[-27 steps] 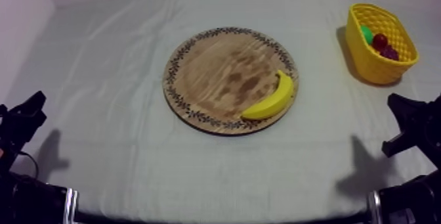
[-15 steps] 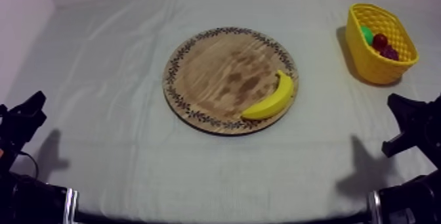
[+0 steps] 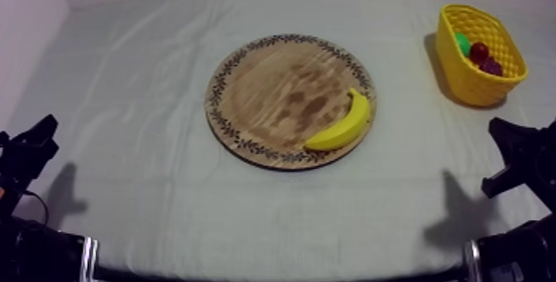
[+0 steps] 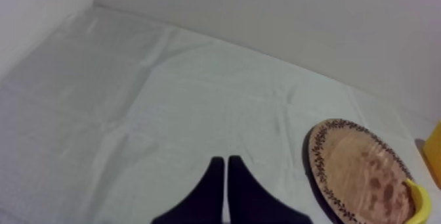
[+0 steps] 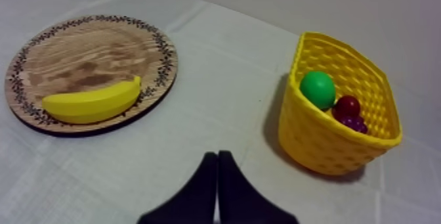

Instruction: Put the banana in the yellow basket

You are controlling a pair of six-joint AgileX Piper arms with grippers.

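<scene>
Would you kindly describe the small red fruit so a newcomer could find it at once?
Find the yellow basket, to the right of the wooden board. Inside it, the small red fruit lies between the green pear and the purple grapes; it alone is red.

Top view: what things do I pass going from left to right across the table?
Left tool, then wooden board, then banana near the board's right edge, then yellow basket.
</scene>
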